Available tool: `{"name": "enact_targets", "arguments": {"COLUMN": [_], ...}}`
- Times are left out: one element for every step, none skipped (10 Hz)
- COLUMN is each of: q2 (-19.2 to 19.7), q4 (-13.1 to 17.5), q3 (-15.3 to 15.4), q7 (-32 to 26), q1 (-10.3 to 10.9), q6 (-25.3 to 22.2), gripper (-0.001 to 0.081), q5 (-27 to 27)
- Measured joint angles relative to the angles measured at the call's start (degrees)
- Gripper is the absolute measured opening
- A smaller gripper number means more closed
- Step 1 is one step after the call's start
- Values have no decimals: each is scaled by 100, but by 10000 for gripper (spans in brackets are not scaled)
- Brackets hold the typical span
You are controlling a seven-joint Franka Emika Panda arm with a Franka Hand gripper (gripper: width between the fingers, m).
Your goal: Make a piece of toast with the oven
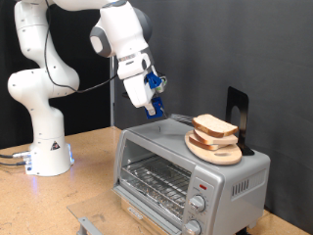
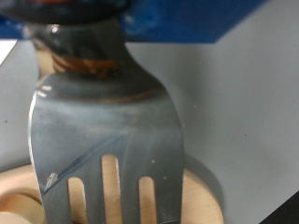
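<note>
Hovering above the oven (image 1: 186, 166) top, gripper (image 1: 154, 106) clamped on a spatula (image 2: 107, 140) reaching toward three o'clock under the piece of toast (image 1: 214, 126) on its wooden plate (image 1: 217, 151).

The piece of toast (image 1: 214, 126), a pale slice with a light-brown crust, lies on its wooden plate on the oven's top, at the exterior view's right of the jaws and slightly lower. The oven (image 1: 186, 176), silver-grey and boxy with door open, sits directly beneath the jaws.

Arm bent downward, gripper (image 1: 154, 106) low, tilted.
</note>
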Motion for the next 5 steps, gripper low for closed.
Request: {"name": "enact_targets", "arguments": {"q2": [-4,-6,-8,-12,-13], "q4": [1,2,9,25,46], "q3": [-2,-2,1,5,10], "q7": [0,-7,-12,-12,-11], "q1": [-7,-16,-21,-21,-23], "q6": [29,78,136,178,190], "gripper": [425,425,425,425,425], "q5": [-19,-75,-188,-297,-398]}}
